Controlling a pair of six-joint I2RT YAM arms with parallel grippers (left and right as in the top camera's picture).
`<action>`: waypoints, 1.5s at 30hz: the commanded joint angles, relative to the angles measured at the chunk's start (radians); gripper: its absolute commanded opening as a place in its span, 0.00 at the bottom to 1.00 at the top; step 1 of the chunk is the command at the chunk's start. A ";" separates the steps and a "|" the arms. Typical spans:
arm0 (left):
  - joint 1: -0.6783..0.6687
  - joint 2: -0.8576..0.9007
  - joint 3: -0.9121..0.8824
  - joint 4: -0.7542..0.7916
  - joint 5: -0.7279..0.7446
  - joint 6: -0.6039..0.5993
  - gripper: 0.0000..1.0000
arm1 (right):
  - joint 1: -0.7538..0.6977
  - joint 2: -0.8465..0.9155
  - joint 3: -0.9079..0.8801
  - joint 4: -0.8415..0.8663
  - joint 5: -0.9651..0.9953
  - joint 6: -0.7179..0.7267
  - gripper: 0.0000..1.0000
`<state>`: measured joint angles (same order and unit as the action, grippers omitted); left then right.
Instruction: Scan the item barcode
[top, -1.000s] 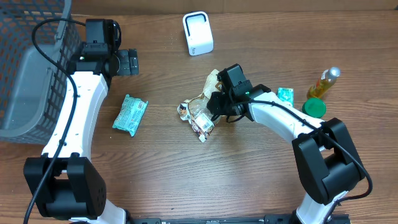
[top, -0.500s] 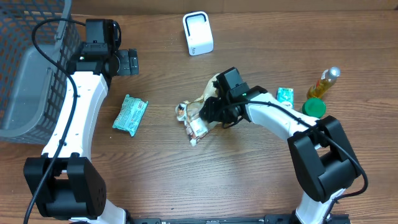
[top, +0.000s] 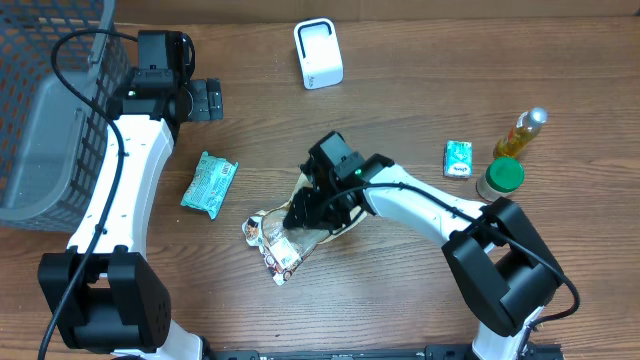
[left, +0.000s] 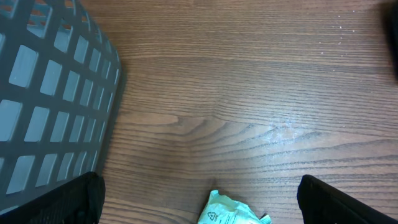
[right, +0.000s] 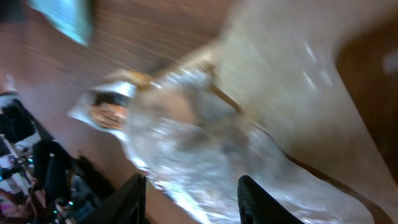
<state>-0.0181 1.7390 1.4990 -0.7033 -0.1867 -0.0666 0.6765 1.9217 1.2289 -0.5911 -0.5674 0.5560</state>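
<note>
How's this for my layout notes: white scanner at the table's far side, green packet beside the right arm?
Wrong arm: the overhead view shows the green packet beside the left arm; the white scanner is at the far side.

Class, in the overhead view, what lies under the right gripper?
A clear packet on the table, poking out beneath the right gripper. Its covered part is hidden.

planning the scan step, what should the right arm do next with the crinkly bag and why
Probably grip and lift the crinkly bag and carry it toward the white scanner. The right end effector seems part open over the bag, with its fingers apart in the wrist view, and the bag lies on the table far from the scanner.
</note>
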 joint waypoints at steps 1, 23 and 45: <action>-0.006 -0.018 0.020 0.003 -0.003 0.022 0.99 | -0.026 -0.083 0.106 0.009 -0.018 -0.065 0.45; -0.006 -0.018 0.020 0.003 -0.003 0.022 1.00 | -0.026 -0.088 0.093 -0.149 0.391 -0.670 0.88; -0.006 -0.018 0.020 0.003 -0.003 0.022 1.00 | 0.019 0.044 0.090 -0.100 0.463 -0.669 0.90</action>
<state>-0.0196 1.7393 1.4990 -0.7033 -0.1871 -0.0669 0.6952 1.9617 1.3247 -0.7094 -0.1482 -0.1085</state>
